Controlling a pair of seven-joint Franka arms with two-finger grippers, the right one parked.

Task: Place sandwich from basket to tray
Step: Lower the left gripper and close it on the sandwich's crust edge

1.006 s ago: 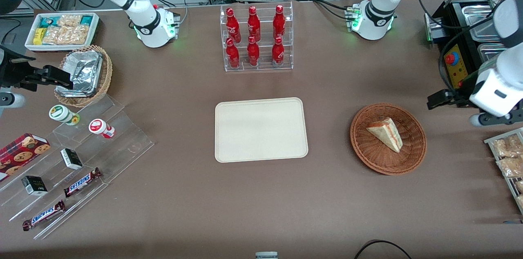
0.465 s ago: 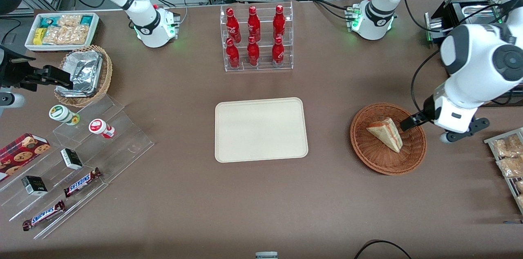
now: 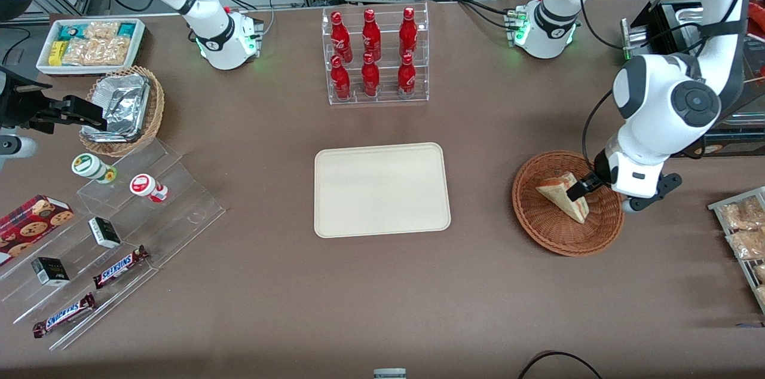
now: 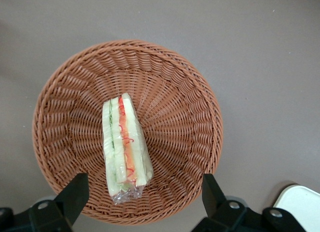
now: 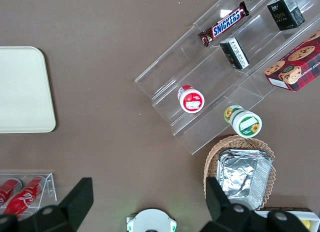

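The sandwich, a pale wedge in clear wrap, lies in the round reddish-brown basket toward the working arm's end of the table. My gripper hovers over the basket, above the sandwich's wide end, and it is open. In the left wrist view the sandwich shows red, orange and green layers, and its wrapped end lies between the two black fingers, which stand wide apart and touch nothing. The basket takes up the left and middle of that view. The cream tray sits flat at the table's middle with nothing on it, and also shows in the right wrist view.
A clear rack of red bottles stands farther from the camera than the tray. Snack packets on a wire rack lie beside the basket at the table's end. A stepped acrylic shelf, a tan foil basket and a white bin sit toward the parked arm's end.
The left arm has swung in from the table's end toward the basket. Its gripper went from outside the rim to over the sandwich's wide end. The sandwich has not moved.
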